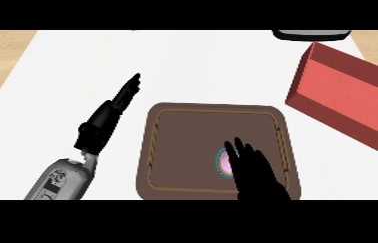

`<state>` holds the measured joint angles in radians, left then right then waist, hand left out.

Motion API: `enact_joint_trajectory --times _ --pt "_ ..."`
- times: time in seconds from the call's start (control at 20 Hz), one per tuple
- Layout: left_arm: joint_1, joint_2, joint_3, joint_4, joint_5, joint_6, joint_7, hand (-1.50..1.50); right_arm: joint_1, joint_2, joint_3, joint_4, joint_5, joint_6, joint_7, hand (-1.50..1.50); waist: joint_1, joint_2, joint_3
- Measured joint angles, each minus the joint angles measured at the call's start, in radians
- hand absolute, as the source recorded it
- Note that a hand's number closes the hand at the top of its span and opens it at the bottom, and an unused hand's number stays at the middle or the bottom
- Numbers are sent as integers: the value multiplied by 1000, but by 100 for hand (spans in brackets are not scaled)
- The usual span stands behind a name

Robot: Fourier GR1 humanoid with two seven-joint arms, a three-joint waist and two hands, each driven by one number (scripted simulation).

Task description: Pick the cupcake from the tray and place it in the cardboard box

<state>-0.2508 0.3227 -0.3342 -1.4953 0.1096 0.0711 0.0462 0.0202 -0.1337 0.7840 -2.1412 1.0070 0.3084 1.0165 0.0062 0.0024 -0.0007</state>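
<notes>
A brown tray [170, 137] lies on the white counter at the lower middle. On its right part sits the cupcake [223, 163], pink with a teal rim, mostly hidden by my right hand [255, 174]. That hand hovers over it with fingers straight and spread, pointing away from me, not curled round it. The red box [339, 97] stands at the right, beyond the tray's far right corner. My left hand [111, 114] rests open to the left of the tray, fingers straight and pointing up and right.
A light grey, dark-rimmed object [311, 34] shows at the counter's far edge, above the red box. Wooden surface [15, 47] borders the white counter on the left.
</notes>
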Motion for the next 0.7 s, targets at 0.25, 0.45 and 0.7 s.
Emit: enact_joint_trajectory --times 0.25,0.45,0.7 --pt "37 -15 17 -33 -20 -19 6 0 -42 41 -51 104 44 -4 -33 -150 -3 -2 0" --pt "40 -29 37 -35 -38 -39 12 0 -64 87 -48 211 77 -26 -40 -150 -4 -2 1" --pt "38 -45 69 -41 -57 -67 23 0 -58 113 -36 269 79 -42 -41 -150 -5 -3 1"
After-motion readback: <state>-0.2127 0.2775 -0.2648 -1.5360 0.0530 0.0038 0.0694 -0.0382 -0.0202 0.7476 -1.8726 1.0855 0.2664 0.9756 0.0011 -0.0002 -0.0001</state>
